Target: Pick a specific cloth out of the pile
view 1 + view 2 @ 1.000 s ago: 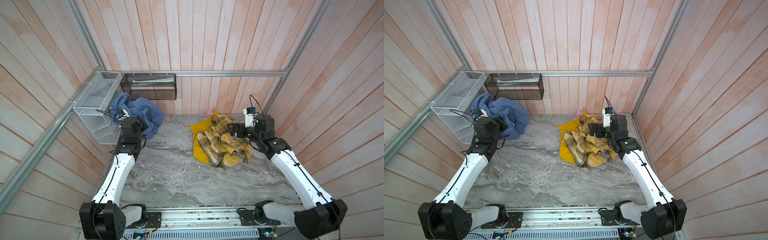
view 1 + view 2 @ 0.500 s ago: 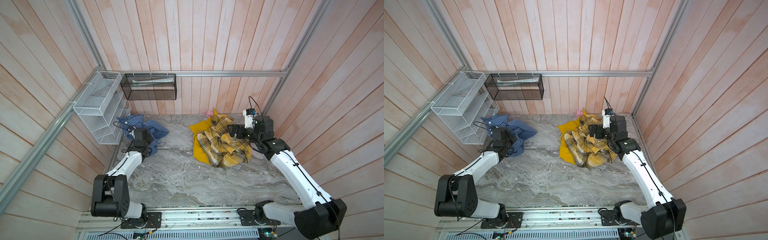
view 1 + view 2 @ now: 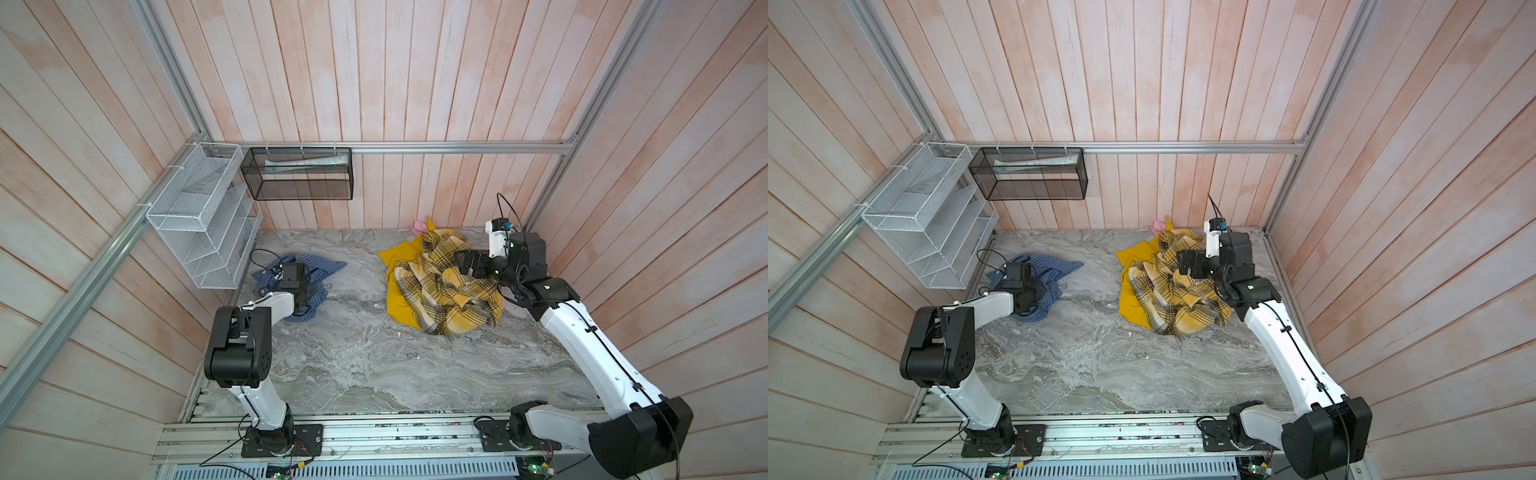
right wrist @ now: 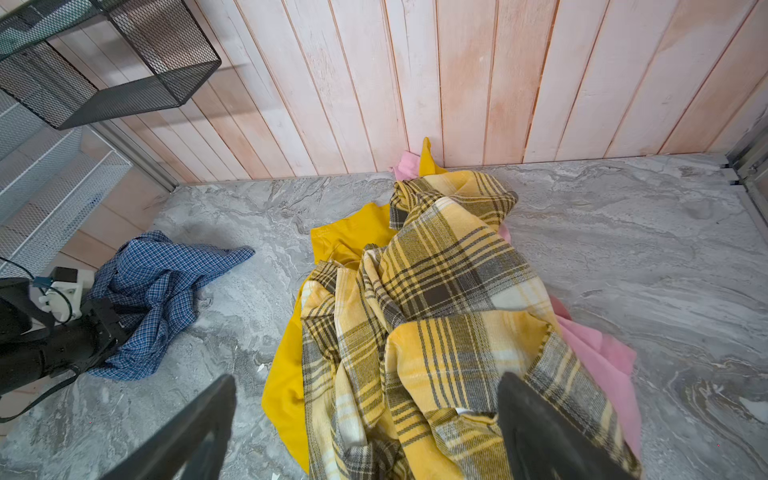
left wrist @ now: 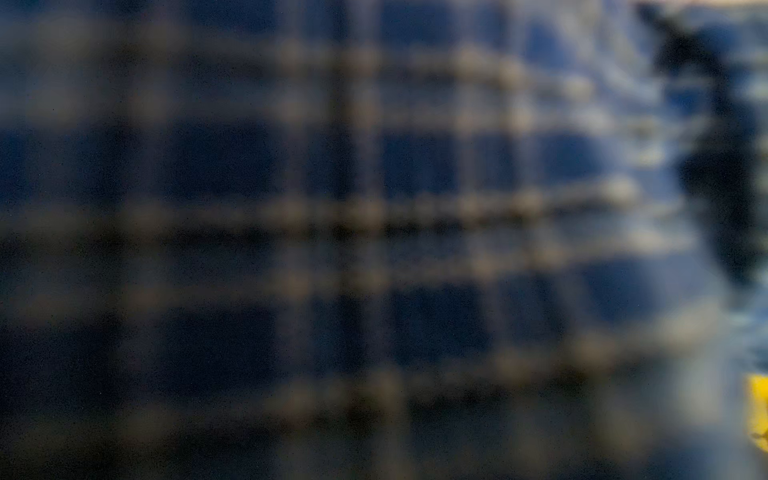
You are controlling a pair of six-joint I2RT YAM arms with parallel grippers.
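L gripper [image 3: 306,291] buried in blue checked shirt [image 3: 325,266], jaws can't tell: cloth may snag, drag toward pile [image 3: 444,299]. R gripper [image 4: 363,386] wide.

- The blue-and-white checked cloth [image 3: 328,266] lies crumpled and low on the marble floor at the far left, well apart from the pile.
- The pile [image 3: 440,286] is heaped just right of the middle: rumpled yellow plaid cloth [image 4: 449,299] on top, mustard cloth [image 4: 286,374] spread beneath, pink piece [image 4: 598,357] showing at its right edge.
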